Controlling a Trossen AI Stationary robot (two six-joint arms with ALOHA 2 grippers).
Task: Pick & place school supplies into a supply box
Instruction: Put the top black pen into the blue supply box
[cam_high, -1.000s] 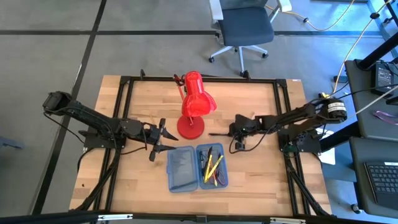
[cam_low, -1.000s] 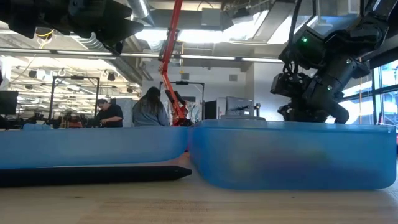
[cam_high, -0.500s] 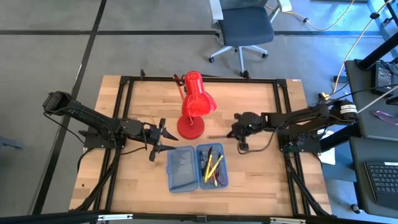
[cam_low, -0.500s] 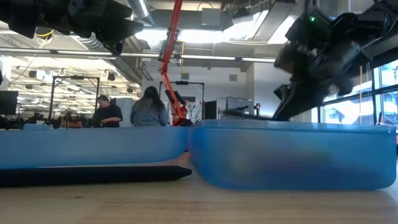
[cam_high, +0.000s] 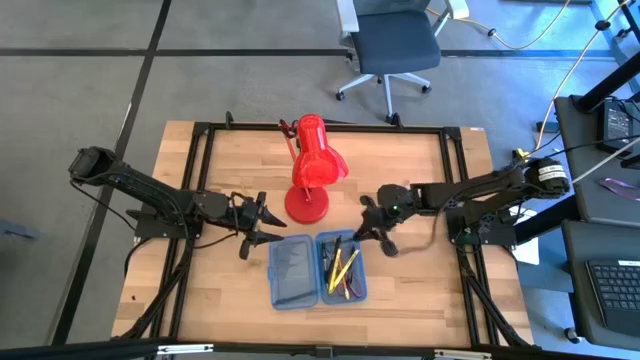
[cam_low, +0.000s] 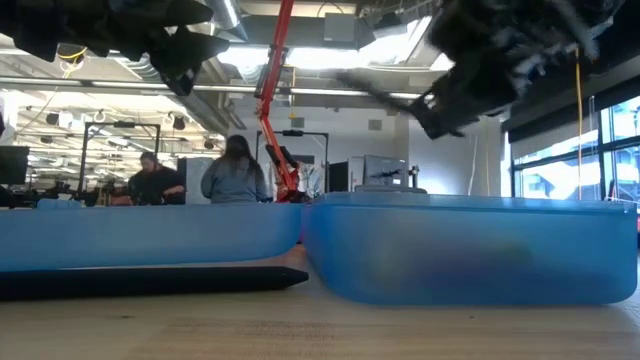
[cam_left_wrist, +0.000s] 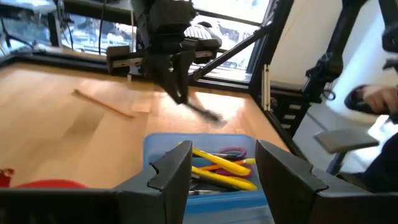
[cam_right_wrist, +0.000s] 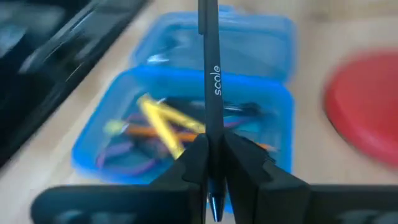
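Since a second ago the right gripper (cam_high: 366, 226) has swung from beside the lamp base toward the box, carrying its pen. The bench (cam_high: 420, 290) holds the red lamp (cam_high: 312, 170) at the back and the open blue box (cam_high: 318, 268) at the front, two halves side by side. The right half holds yellow, orange and dark pens (cam_high: 342, 268) and purple scissors (cam_right_wrist: 134, 167). The right fingers (cam_right_wrist: 194, 160) pinch a black pen (cam_right_wrist: 210, 74) just above the box. The left gripper (cam_high: 262, 224) hovers beside the box's left half, fingers (cam_left_wrist: 169, 171) spread, holding nothing.
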